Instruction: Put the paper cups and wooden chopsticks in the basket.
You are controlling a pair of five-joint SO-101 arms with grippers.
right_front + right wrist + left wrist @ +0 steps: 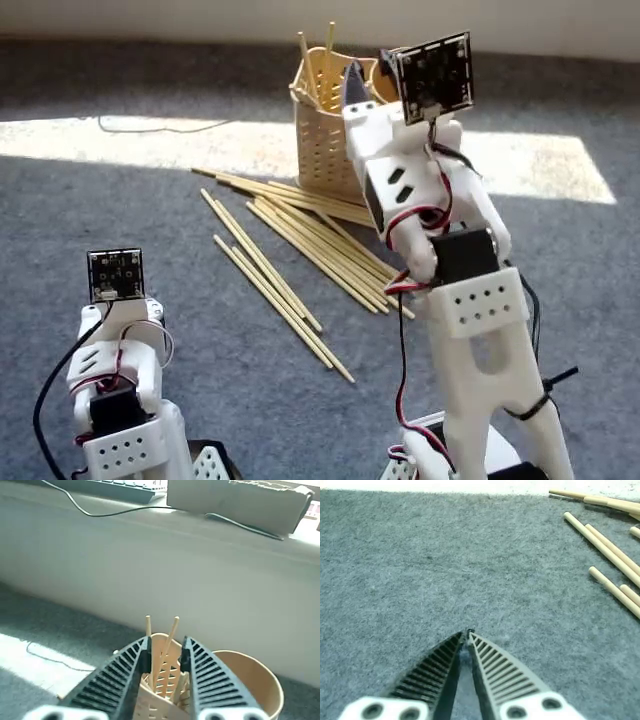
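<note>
The left gripper (468, 635) is clenched, tips together and empty, over the grey carpet (420, 555). The right gripper (165, 655) hangs narrowly parted above the cream slotted basket (320, 140), where two wooden chopsticks (173, 627) stand. A tan paper cup (255, 680) sits inside the basket. Loose chopsticks (330, 255) lie nearer.

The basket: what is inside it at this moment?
Two chopsticks stand upright in the basket, and the rim of a paper cup shows beside them. Its bottom is hidden by its wall and the right arm.

Wooden chopsticks (300, 255) lie fanned beside the upright basket (322, 140), which holds two more, a paper cup (255, 680) at its rim.
</note>
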